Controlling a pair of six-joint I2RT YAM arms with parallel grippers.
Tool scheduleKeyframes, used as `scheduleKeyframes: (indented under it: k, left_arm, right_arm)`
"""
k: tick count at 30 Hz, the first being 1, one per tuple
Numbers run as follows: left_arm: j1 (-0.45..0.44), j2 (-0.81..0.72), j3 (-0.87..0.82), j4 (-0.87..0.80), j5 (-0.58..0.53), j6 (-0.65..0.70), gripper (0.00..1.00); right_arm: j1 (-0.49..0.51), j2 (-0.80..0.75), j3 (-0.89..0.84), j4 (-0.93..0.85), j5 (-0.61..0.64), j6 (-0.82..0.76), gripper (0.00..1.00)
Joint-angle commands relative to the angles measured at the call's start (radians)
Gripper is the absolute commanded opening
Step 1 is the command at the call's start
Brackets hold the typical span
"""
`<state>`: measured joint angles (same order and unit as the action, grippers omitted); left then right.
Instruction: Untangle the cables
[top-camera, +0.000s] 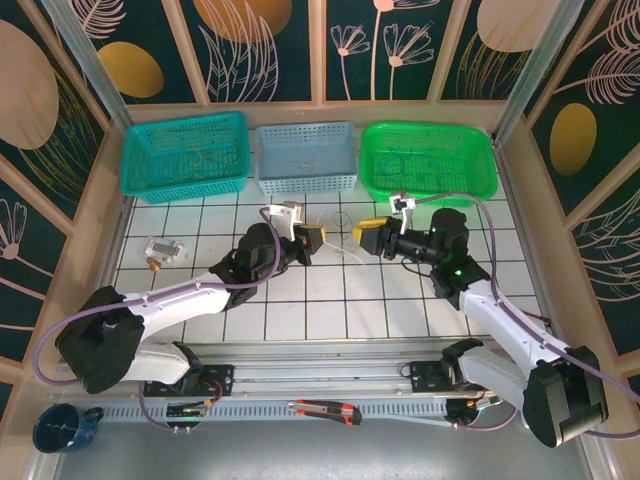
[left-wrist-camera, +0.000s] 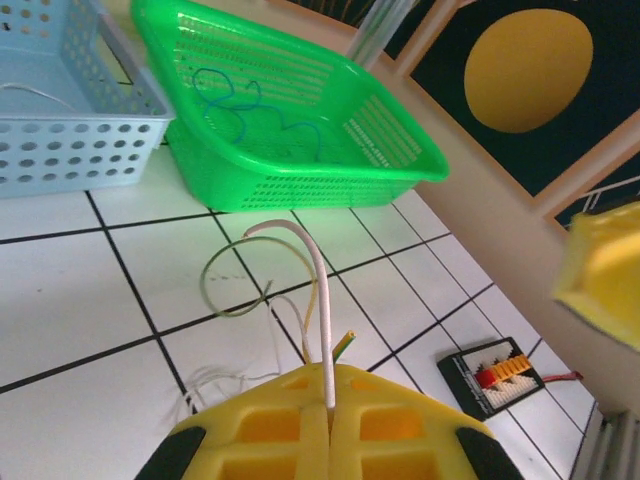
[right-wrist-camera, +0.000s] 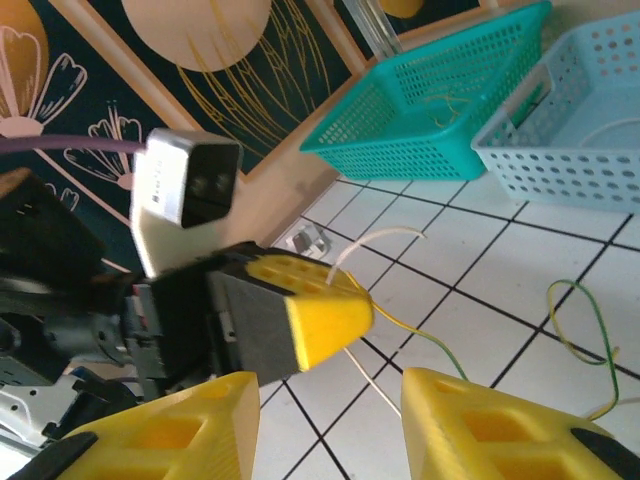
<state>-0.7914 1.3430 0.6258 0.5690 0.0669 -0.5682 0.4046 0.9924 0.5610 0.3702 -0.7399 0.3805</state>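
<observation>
A: Nearest, along the rail?

B: A red-and-black utility knife (top-camera: 325, 411) between the two arm bases. Down in the near left corner, a dark blue mug (top-camera: 62, 428).

A: And farther in, on the tiled table (top-camera: 300, 320)?

B: Mid-table, left gripper (top-camera: 318, 238) and right gripper (top-camera: 366, 236) tip to tip, close but apart. Between and below them, the cables (top-camera: 345, 248), a small loose tangle of thin strands on the white tiles.

A: Left jaws?

B: Pressed together on the white wire (left-wrist-camera: 320, 290), pinched right at the fingertips. Rising from there, then arching over and down. Just beyond, a yellow-green wire (left-wrist-camera: 232, 290) curled in an open loop on the tile.

A: Right jaws?

B: Parted about halfway, with nothing seen clamped between them.

A: Off to the sides?

B: Well left of the tangle, a small pale module (top-camera: 163, 250). By the right edge, a little breadboard (left-wrist-camera: 495, 375) with red and yellow parts.

A: Farthest?

B: Three baskets in a row:
- On the left, a teal basket (top-camera: 185, 155) with a thin yellowish strand (right-wrist-camera: 442, 100) inside.
- In the middle, a light blue basket (top-camera: 306, 158).
- On the right, a green basket (top-camera: 428, 160) holding a blue wire (left-wrist-camera: 255, 105).
</observation>
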Motion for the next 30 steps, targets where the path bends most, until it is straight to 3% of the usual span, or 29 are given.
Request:
scheduleKeyframes:
  k: [1, 14, 30]
  left_arm:
    - [0.009, -0.032, -0.041, 0.082, 0.021, 0.017, 0.00]
    - [0.027, -0.064, -0.069, 0.185, 0.186, 0.068, 0.00]
    - [0.028, -0.058, -0.056, 0.183, 0.212, 0.064, 0.00]
  right_arm:
    - [-0.009, -0.003, 0.053, -0.028, 0.005, -0.015, 0.41]
    - [0.062, 0.170, 0.155, -0.117, 0.123, -0.207, 0.42]
    - [0.160, 0.302, 0.179, -0.102, 0.135, -0.260, 0.41]
